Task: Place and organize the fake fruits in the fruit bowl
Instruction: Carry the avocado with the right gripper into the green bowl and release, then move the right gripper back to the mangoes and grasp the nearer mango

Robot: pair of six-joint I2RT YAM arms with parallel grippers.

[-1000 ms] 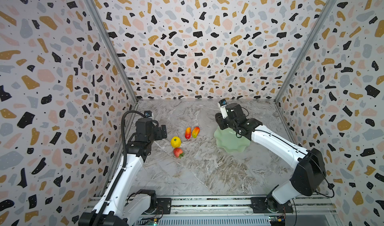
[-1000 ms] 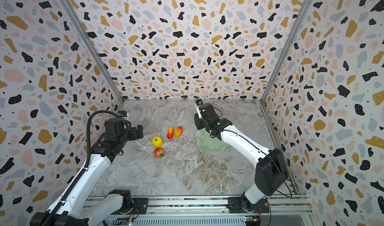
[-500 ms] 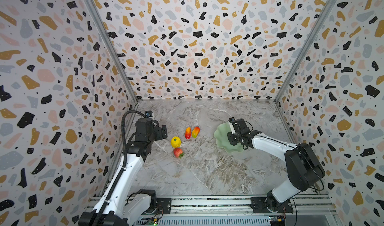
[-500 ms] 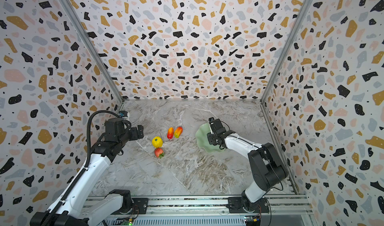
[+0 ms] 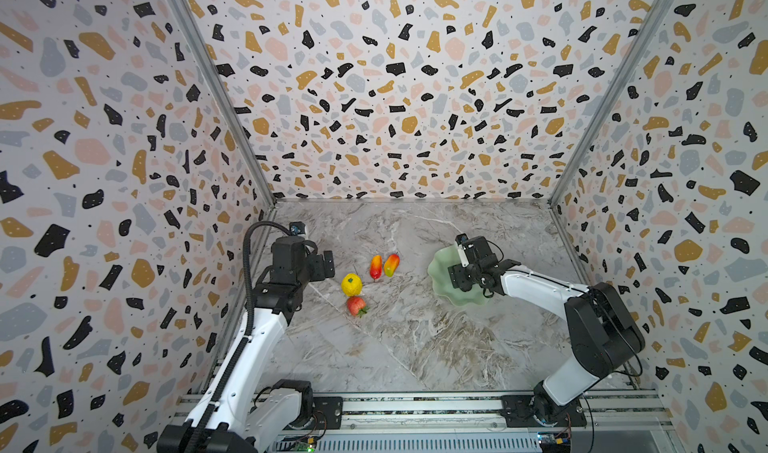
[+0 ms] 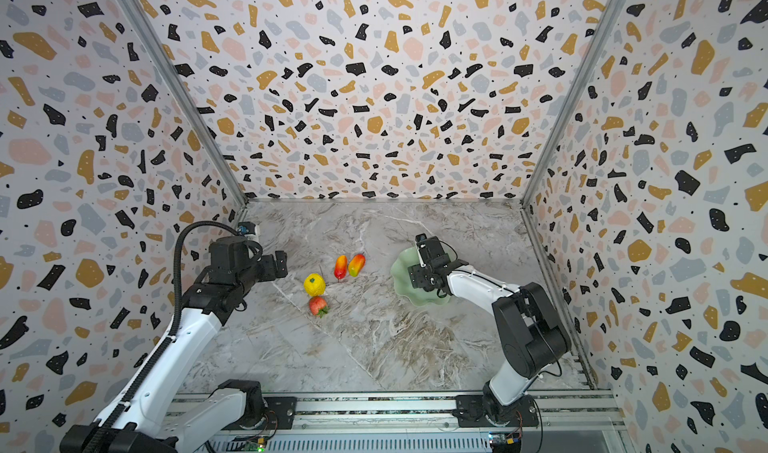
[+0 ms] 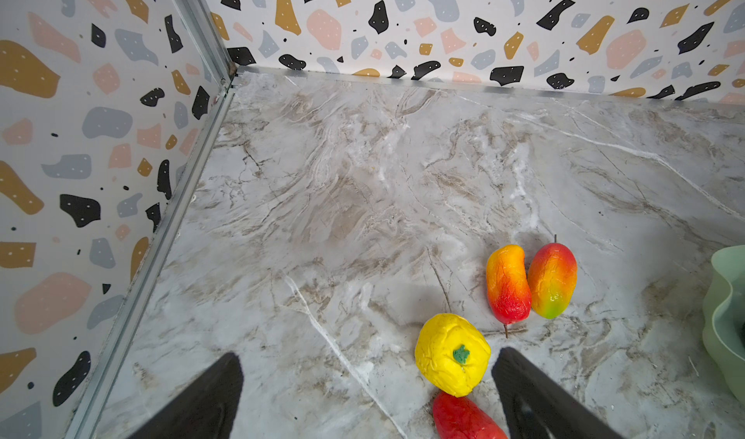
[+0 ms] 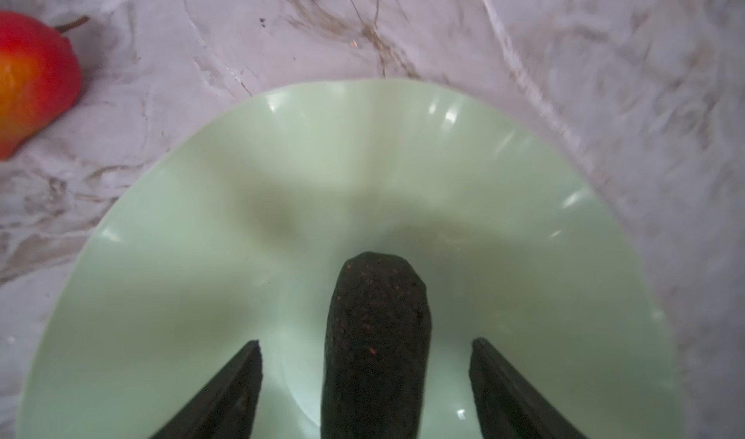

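Wide open and gripping nothing, the right pincer (image 8: 365, 341) straddled the dark oval fruit (image 8: 377, 316) — seemingly leaving it in the fruit bowl (image 5: 435, 266), right of centre in both top views — while four others (image 5: 351, 284) lay on the table (image 5: 415, 338).

Three terrazzo-patterned walls (image 5: 395, 89), speckled black, ochre, pink and grey on white, fill the upper frame in both top views, joined by metal corner strips (image 5: 220, 93). An evenly lit grey-brown marbled floor (image 5: 415, 347) lies lower centre. A metal rail (image 5: 415, 407) crosses the bottom edge.

One fruit (image 8: 377, 336) lies in the bowl (image 5: 439, 285), four others (image 5: 351, 284) left.
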